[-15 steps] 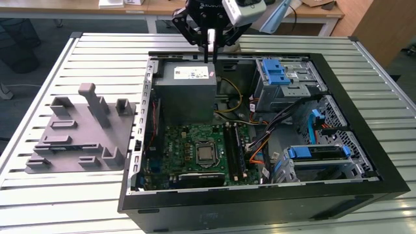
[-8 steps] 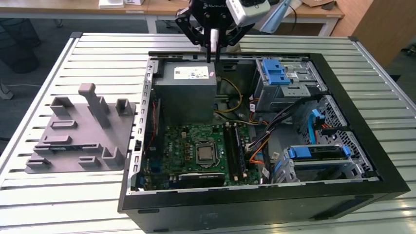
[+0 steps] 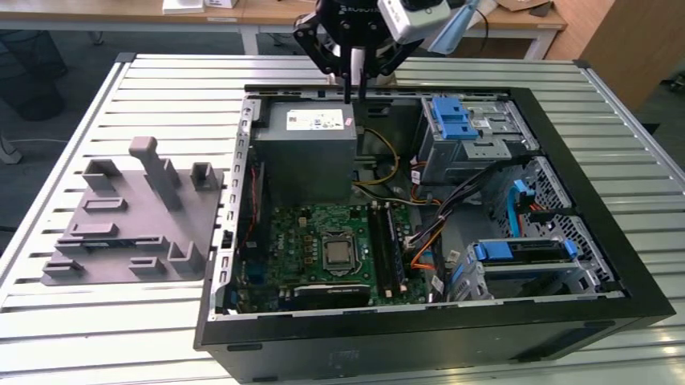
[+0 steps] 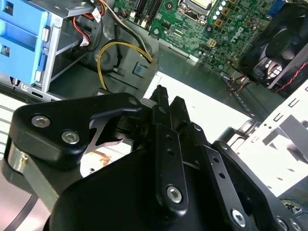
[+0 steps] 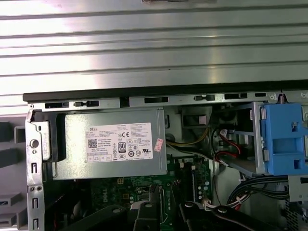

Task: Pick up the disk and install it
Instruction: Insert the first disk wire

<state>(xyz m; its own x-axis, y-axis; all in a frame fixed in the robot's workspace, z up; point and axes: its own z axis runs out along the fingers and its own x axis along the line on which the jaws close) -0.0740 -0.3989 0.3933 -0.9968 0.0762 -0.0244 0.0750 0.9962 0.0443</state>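
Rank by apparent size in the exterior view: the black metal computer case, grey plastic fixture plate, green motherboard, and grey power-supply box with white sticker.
1. black metal computer case, by far the largest
2. grey plastic fixture plate and green motherboard: too alike to rank
3. grey power-supply box with white sticker, the smallest

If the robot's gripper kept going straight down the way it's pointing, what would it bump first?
Probably the grey power supply box, near its edge on the exterior view's right. The gripper hangs about over that edge, so it might slip into the gap beside it instead.
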